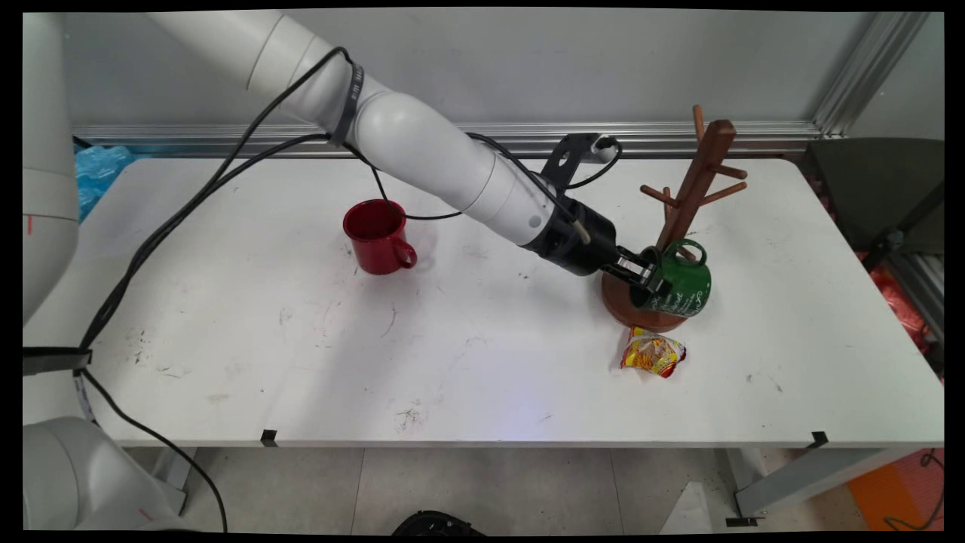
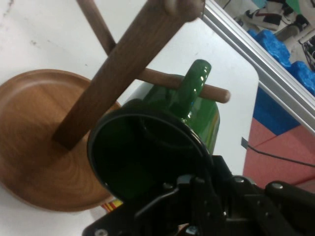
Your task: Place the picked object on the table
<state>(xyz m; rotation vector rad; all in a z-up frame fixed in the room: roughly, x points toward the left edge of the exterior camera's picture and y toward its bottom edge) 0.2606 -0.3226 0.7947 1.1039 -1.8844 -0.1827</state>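
the end effector (image 1: pixel 654 280) is pinching the green mug's (image 1: pixel 681 286) rim by the wooden mug tree (image 1: pixel 687 211) near the desk's (image 1: pixel 301 362) far right corner, and the mug could be slipping off the peg (image 2: pixel 216 92) or tipping the tree.

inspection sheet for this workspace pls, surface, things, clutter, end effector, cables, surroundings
surface: white table, scuffed with dark marks.
things: green mug tipped on its side at the wooden mug tree, its handle hooked over a low peg; the tree's round base sits under it. Red mug stands upright, apart, to the picture's left.
clutter: yellow and red snack packet lies just in front of the tree's base.
end effector: black end effector is shut on the green mug's rim.
cables: black cables hang from the arm and cross the table's left side.
surroundings: grey wall with a metal rail behind; blue plastic at far left.
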